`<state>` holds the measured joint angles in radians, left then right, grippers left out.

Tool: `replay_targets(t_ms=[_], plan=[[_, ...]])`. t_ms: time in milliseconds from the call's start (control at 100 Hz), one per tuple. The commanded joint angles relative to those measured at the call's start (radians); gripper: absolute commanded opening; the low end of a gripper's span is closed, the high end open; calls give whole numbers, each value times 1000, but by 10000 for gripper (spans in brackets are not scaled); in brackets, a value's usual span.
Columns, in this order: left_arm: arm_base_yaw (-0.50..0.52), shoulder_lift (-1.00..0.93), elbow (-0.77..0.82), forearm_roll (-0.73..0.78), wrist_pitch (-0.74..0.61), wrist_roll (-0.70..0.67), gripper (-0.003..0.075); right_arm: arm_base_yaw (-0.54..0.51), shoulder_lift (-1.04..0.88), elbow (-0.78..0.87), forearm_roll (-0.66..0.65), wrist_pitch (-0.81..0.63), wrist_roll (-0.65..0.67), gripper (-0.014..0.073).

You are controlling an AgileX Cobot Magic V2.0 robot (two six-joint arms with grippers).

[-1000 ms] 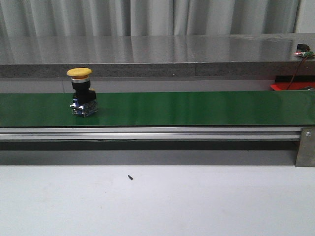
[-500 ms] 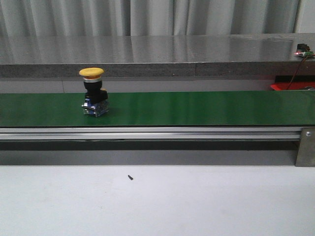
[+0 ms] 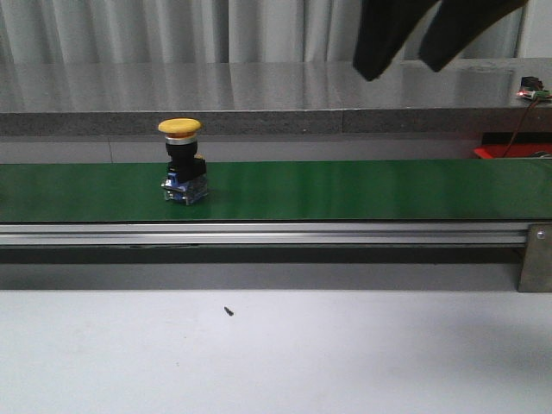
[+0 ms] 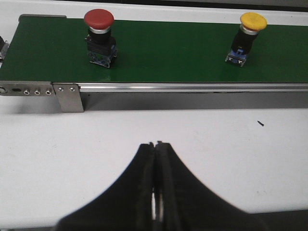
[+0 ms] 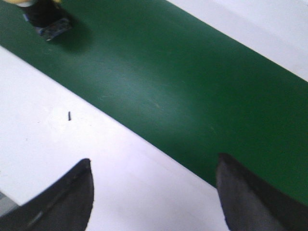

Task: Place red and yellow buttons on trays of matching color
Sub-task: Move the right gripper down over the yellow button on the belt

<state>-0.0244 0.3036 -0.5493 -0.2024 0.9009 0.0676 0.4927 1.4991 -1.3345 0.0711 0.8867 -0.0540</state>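
Observation:
A yellow button [image 3: 181, 159] on a black body stands upright on the long green belt [image 3: 345, 190], left of centre. It also shows in the left wrist view [image 4: 248, 36] and partly in the right wrist view [image 5: 45, 17]. A red button [image 4: 99, 36] stands on the belt further along, only in the left wrist view. A thin sliver of the red tray [image 3: 509, 152] shows behind the belt at the far right. My right gripper [image 3: 398, 65] hangs open at the top of the front view, high above the belt; in its own view the gripper [image 5: 154, 166] is empty. My left gripper [image 4: 155, 144] is shut and empty over the white table. The yellow tray is out of view.
The belt runs on an aluminium rail [image 3: 259, 233] with a bracket [image 3: 535, 257] at its right end. A grey stone ledge [image 3: 259, 95] lies behind the belt. A small circuit board with wires [image 3: 533, 92] sits on the ledge at the far right. A tiny dark speck [image 3: 228, 311] lies on the white table.
The yellow button has ridden the belt to the right. My right gripper's fingers have come into the top of the front view.

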Motion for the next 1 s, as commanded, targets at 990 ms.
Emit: replay_targets(t_ms=[990], plan=[[-9, 10, -25, -11, -59, 0, -20, 43, 346, -303, 238, -156, -342, 538]])
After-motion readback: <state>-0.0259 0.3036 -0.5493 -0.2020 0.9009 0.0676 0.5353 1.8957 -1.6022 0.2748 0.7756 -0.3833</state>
